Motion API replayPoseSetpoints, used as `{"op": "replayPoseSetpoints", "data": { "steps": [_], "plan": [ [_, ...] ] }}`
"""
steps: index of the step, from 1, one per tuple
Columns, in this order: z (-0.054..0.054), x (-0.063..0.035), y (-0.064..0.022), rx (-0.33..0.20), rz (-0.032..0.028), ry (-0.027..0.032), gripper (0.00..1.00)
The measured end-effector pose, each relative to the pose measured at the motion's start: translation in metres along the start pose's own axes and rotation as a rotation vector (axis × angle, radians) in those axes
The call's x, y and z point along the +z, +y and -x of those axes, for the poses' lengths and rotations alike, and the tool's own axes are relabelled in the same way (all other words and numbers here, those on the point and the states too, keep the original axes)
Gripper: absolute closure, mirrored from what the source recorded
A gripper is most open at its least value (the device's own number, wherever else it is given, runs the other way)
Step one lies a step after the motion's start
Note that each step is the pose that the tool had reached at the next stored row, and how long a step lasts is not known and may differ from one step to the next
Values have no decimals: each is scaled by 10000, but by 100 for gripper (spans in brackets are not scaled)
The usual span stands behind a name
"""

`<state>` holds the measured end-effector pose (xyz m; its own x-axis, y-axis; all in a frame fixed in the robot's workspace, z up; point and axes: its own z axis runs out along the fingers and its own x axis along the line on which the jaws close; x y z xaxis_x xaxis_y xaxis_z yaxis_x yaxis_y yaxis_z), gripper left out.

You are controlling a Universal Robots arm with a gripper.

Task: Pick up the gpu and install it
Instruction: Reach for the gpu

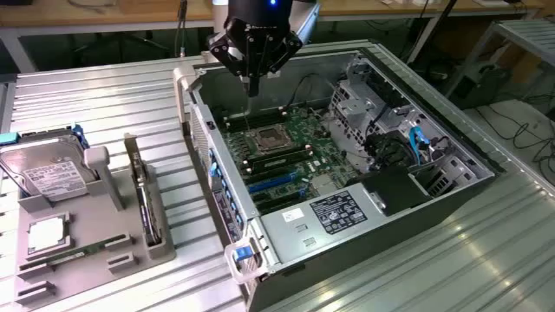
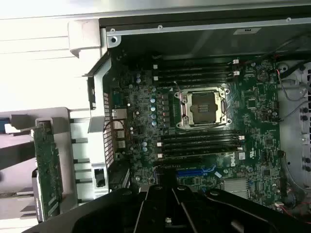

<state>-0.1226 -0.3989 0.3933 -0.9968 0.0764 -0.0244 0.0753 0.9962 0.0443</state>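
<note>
Open computer case point(image 1: 373, 250), bare motherboard point(image 1: 299, 159); hard drive point(image 1: 48, 170), perhaps a processor point(image 1: 45, 235), alongside

Open computer case point(image 2: 204, 30) holding a green motherboard point(image 2: 252, 126). The clock is centred on the empty processor socket point(image 2: 203, 108), with twelve o'clock toward the case wall nearest the first memory slots point(image 2: 194, 70). More memory slots lie at six, a blue card slot point(image 2: 194, 171) further out at six, a silver heat sink point(image 2: 238, 187) at five, and a perforated end panel point(image 2: 108, 126) at nine. Outside the case at eight, the gpu point(image 2: 47, 172) stands on edge in a grey holder point(image 2: 64, 145), untouched. The black gripper point(image 2: 166, 206) hangs above the motherboard.
</note>
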Motion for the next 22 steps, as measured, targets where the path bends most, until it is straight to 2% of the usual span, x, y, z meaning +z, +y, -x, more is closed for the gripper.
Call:
{"op": "replayPoseSetpoints", "data": {
  "steps": [1,2,3,22],
  "plan": [
    [-18,0,-1,-2,1,0,89],
    [-127,-4,-10,-1,0,0,89],
    [-140,-4,-12,-1,1,0,89],
    [-233,-6,-21,-2,1,0,89]
  ]
}}
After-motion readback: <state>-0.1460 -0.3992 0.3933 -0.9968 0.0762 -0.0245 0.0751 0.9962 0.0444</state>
